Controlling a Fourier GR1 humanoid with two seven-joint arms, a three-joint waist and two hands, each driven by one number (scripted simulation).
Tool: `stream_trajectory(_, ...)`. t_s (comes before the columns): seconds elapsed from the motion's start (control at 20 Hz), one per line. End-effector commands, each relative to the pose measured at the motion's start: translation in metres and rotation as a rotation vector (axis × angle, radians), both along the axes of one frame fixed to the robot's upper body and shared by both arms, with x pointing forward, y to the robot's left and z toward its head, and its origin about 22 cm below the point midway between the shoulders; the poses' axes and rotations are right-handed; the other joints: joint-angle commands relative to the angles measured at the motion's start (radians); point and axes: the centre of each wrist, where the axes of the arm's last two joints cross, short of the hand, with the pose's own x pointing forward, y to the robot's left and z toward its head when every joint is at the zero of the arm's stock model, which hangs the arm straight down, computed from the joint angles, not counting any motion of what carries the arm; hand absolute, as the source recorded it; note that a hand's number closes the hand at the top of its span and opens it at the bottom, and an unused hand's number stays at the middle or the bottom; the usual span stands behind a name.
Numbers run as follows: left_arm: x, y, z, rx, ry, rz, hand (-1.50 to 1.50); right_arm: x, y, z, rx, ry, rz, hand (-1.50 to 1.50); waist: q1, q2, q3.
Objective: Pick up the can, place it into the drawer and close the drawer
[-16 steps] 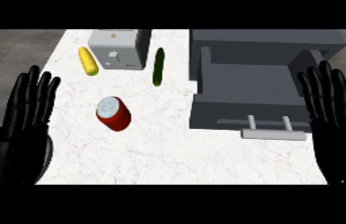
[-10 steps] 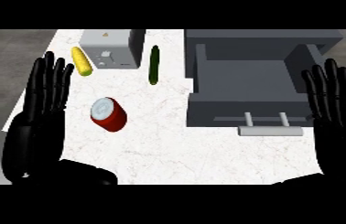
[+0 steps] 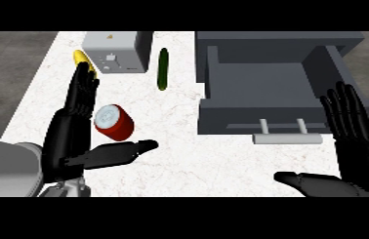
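One can [image 3: 114,122], one drawer [image 3: 263,94], one toaster [image 3: 115,51], one cucumber [image 3: 163,69] and one corn cob [image 3: 81,58] on one surface [image 3: 202,160]; two hands, left [image 3: 72,130] and right [image 3: 347,118].

The counter [image 3: 180,150] is looking like smooth white marble, the can [image 3: 114,122] showing glossy red metal, the drawer [image 3: 267,94] matt grey.

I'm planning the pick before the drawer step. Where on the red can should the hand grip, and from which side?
Likely round the can's red side wall, coming from its left. It seems tilted, silver top up and away, and the open left hand already flanks it, fingers beside it, thumb below.
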Motion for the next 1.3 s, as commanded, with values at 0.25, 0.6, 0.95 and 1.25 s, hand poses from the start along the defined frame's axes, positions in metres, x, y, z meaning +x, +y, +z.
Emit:
stream_trajectory(0.25,-0.013,-0.003,0.019,-0.055,0.053,0.023,-1.50,-0.023,-0.026,-0.027,0.000,0.044,-0.010,-1.50,0.004,-0.001,0.000)
stream_trajectory(0.6,-0.001,0.002,0.002,-0.066,0.078,0.102,-1.50,-0.031,-0.017,-0.022,0.018,0.020,-0.029,-1.50,0.003,0.000,-0.001)
stream_trajectory(0.95,0.017,0.014,-0.009,-0.062,0.093,0.104,-1.50,-0.052,-0.029,-0.020,0.002,0.009,-0.018,-1.50,0.000,0.000,-0.001)
stream_trajectory(1.25,0.037,0.003,-0.033,-0.057,0.104,0.113,-1.50,-0.042,-0.013,-0.039,-0.006,0.023,-0.028,-1.50,0.000,0.001,-0.001)
